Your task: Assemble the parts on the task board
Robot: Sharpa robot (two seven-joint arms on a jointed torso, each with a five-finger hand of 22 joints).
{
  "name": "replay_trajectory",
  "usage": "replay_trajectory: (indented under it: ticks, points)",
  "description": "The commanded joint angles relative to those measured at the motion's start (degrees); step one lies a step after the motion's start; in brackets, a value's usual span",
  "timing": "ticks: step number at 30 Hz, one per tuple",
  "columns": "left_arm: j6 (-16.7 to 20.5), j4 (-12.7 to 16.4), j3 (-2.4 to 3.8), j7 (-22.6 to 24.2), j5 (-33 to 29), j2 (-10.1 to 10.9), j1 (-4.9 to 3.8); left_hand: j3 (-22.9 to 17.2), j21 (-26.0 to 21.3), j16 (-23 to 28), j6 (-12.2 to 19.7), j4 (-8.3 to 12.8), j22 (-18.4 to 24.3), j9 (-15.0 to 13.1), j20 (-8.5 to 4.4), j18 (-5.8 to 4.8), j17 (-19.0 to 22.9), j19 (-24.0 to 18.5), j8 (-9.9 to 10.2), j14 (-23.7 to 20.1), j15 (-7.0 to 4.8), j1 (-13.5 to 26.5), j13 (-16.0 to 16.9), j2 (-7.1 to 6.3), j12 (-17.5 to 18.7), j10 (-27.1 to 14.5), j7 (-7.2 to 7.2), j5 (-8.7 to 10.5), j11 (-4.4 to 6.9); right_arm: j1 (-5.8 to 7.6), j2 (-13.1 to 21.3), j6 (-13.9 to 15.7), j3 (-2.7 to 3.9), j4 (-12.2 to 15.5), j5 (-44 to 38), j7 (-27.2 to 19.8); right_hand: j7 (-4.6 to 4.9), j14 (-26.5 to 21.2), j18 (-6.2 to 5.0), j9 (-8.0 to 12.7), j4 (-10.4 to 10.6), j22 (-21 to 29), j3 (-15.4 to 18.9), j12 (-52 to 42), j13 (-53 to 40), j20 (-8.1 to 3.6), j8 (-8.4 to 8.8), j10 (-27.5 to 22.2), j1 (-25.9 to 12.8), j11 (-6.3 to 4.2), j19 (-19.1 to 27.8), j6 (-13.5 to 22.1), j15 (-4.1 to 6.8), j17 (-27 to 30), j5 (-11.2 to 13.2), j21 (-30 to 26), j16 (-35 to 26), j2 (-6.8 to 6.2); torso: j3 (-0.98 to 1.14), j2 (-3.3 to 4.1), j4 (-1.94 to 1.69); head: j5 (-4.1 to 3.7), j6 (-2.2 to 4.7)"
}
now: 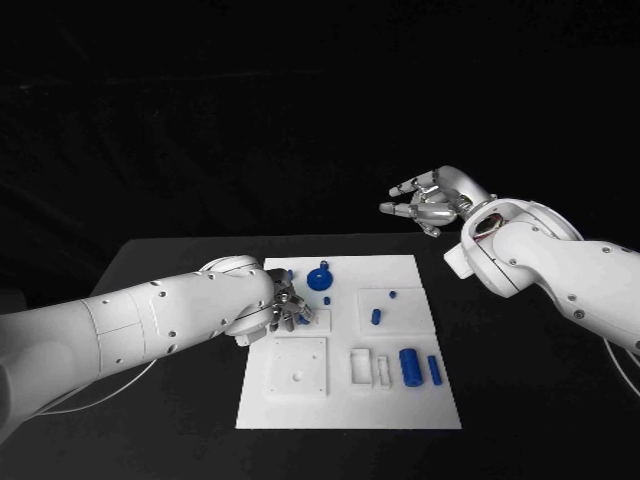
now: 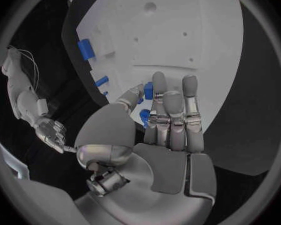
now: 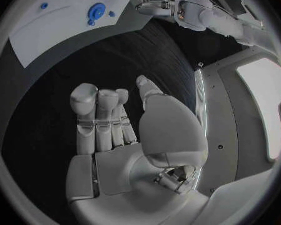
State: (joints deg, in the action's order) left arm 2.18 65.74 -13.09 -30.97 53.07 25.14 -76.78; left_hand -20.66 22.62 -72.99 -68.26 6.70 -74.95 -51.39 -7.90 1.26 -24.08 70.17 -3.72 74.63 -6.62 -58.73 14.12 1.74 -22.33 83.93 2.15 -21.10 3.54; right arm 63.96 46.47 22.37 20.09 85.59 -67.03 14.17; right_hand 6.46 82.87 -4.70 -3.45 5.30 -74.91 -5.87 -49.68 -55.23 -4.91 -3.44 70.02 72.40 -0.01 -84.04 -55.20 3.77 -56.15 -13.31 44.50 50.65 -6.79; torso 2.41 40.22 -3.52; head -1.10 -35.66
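Left hand fingers pinch a blue part over the task board; right hand raised, holding nothing.

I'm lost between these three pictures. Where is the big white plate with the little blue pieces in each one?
Head view: the flat white task board lies mid-table, between the arms.
Left wrist view: it spreads beyond the fingertips of the silver left robot hand.
Right wrist view: it sits at the circle's rim, past the black table.
Shared landmark: the left robot hand over the board's edge.
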Motion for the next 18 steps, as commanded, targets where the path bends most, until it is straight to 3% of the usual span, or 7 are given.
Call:
replay_trajectory:
  ticks: [1, 7, 18]
  points:
    - [-0.21, 0.15, 0.01, -0.16, 0.38, -0.08, 0.01, -4.75, 0.08, -0.57, -3.06, 4.69, -1.21, -5.09, -0.09, -0.83, -0.22, 1.04, -0.15, 0.14, -0.29, -1.17, 0.39, 0.45, -0.66, 1.03, -2.83, 0.27, 0.36, 0.04, -0.18, -0.92, 0.04, -0.16, 0.08, 0.09, 0.13, -0.10, -0.56, -0.07, -0.09, -5.24, -0.20, 0.20, 0.05, -0.07, -0.05, -0.41, 0.44, 0.14, -1.06, -0.10, 0.19, 0.08, 0.20, -0.32, -0.22, 0.03, -0.01, 0.00, 0.06, 0.00, 0.11]
    - [-0.37, 0.27, -0.03, -0.60, 0.40, 0.09, 0.01, -4.56, 2.56, -2.07, -3.25, 4.41, -1.27, -4.32, -0.52, -0.79, -0.38, 1.60, -0.19, 1.24, -0.68, -1.41, 3.33, 0.24, -3.48, 0.23, -2.87, 0.39, 0.75, 0.14, -0.44, -1.45, 0.03, -0.41, 0.00, 0.54, 0.15, -0.20, -0.58, -0.07, 0.07, -5.17, -0.10, 0.38, 0.22, -0.04, -0.05, -0.60, 0.25, 0.17, -0.97, 0.02, 0.16, 0.23, 0.34, -0.68, -0.45, 0.05, -0.14, 0.02, -0.07, -0.31, 0.16]
    - [0.24, -0.33, -0.10, -0.67, 0.94, -0.51, 0.06, -4.62, 3.85, -2.51, -3.25, 4.40, -1.13, -4.16, -0.62, -0.64, -0.08, 1.50, -0.11, 1.72, -0.81, -1.53, 4.77, 0.35, -4.01, 0.44, -3.01, 0.57, 0.88, 0.18, -1.04, -1.87, 0.02, -0.91, -0.61, 1.39, 0.11, 0.01, -0.48, -0.09, 0.61, -5.41, -0.23, -1.19, -1.05, -0.05, -0.07, -0.11, 0.23, 0.17, -1.10, -0.36, 0.17, -0.56, 0.79, 0.27, 0.40, -0.01, -0.12, 0.04, 0.25, -0.14, 0.27]
